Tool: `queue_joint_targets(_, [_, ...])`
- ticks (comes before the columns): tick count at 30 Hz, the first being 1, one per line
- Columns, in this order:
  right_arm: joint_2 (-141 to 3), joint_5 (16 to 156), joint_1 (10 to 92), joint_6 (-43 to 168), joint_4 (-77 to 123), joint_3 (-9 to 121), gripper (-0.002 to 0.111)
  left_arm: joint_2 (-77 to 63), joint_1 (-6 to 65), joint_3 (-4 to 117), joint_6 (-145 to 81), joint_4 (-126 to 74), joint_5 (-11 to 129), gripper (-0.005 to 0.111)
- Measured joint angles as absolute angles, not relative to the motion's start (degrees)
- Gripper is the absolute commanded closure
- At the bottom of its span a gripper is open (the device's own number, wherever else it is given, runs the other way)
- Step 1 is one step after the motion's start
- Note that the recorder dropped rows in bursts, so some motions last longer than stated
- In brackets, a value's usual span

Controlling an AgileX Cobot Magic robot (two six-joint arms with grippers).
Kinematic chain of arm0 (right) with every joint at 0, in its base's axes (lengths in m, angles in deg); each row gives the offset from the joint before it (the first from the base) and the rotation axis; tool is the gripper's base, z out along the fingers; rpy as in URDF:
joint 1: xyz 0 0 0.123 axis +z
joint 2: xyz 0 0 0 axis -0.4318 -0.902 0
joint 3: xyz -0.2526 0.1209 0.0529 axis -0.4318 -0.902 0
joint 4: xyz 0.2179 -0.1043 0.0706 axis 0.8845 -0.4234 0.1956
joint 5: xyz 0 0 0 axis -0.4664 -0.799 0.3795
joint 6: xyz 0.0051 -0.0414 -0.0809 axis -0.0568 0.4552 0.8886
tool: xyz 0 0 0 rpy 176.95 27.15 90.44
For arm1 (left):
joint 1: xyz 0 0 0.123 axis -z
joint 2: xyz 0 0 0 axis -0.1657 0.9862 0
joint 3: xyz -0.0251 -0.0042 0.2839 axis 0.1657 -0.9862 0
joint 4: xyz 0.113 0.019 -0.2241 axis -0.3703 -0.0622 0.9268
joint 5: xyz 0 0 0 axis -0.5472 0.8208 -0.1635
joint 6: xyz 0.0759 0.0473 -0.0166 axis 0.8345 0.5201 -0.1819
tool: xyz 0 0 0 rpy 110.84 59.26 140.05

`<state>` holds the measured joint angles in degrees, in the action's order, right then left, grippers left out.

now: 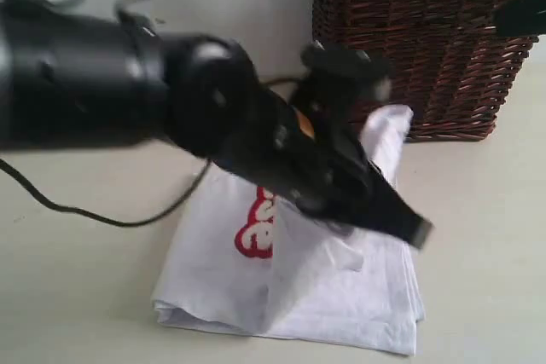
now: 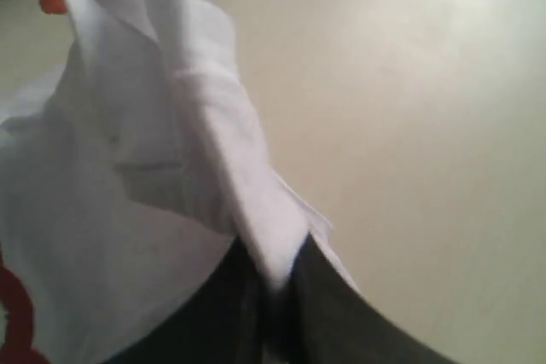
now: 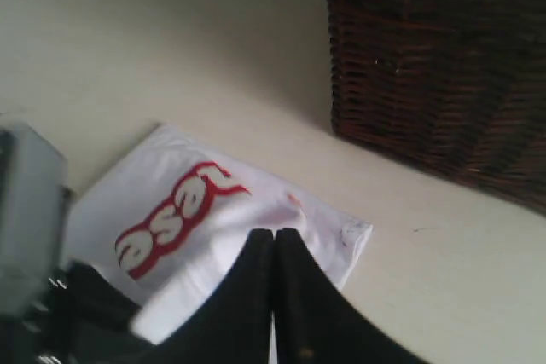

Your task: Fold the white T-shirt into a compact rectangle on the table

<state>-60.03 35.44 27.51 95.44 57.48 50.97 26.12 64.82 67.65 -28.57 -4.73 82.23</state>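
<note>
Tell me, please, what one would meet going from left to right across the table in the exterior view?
black cable → white T-shirt → wicker basket

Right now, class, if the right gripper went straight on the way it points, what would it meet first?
Most likely the white T-shirt: the right gripper, jaws shut, points at its folded edge, with bare table beyond. How high above the cloth it hangs is unclear.
</note>
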Motion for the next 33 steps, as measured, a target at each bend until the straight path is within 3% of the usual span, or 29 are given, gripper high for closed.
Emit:
queue_joint_targets(3, [-57.28, 35.35, 27.51, 95.03, 57.21, 50.97, 0.108, 31.19, 69.27, 67.65, -27.34, -4.73, 78.79, 0.048])
queue_joint_targets(5, [-56.39, 35.35, 27.51, 94.82, 56.98, 50.97, 0.108, 33.05, 71.04, 67.65, -26.86, -4.73, 77.88, 0.036])
queue_joint_targets(7, [-56.16, 35.35, 27.51, 94.82, 56.87, 50.97, 0.108, 33.74, 71.83, 67.65, -26.58, -5.03, 77.88, 0.037])
queue_joint_targets(15, [-56.16, 34.64, 27.51, 94.69, 56.75, 50.97, 0.108, 28.95, 69.37, 67.65, -28.20, -9.74, 79.36, 0.068])
queue_joint_targets(23, [-57.69, 34.14, 27.51, 94.60, 56.75, 50.97, 0.108, 22.31, 67.54, 66.59, -28.20, -11.64, 87.86, 0.061])
queue_joint_targets(33, [-61.79, 32.89, 27.51, 94.60, 56.75, 50.97, 0.108, 32.12, 66.90, 63.60, -24.58, -11.77, 86.36, 0.061])
